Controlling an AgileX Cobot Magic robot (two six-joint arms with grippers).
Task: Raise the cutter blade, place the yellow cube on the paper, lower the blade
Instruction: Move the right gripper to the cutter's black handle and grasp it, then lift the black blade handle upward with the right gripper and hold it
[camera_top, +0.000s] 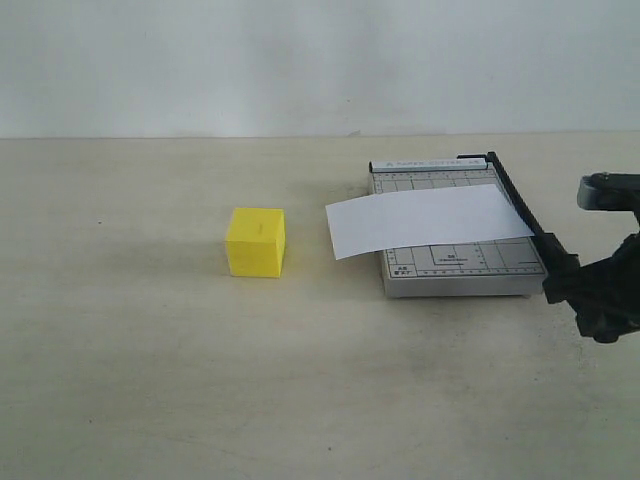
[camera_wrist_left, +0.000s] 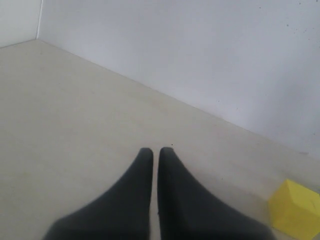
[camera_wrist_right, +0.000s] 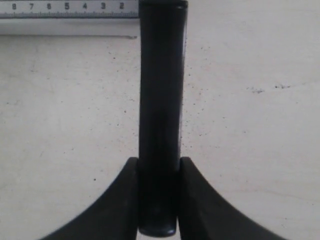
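The yellow cube stands on the table left of the grey trimmer base; it also shows in the left wrist view as the cube. The white paper lies across the base, overhanging its left side. The cutter blade lies low along the base's right edge. Its thick black handle sits between the fingers of my right gripper, which is shut on it; the same gripper is seen in the exterior view. My left gripper is shut and holds nothing, off to one side of the cube.
A pale wall runs behind the beige table. The trimmer's ruler edge shows beyond the handle in the right wrist view. The left arm is out of the exterior view.
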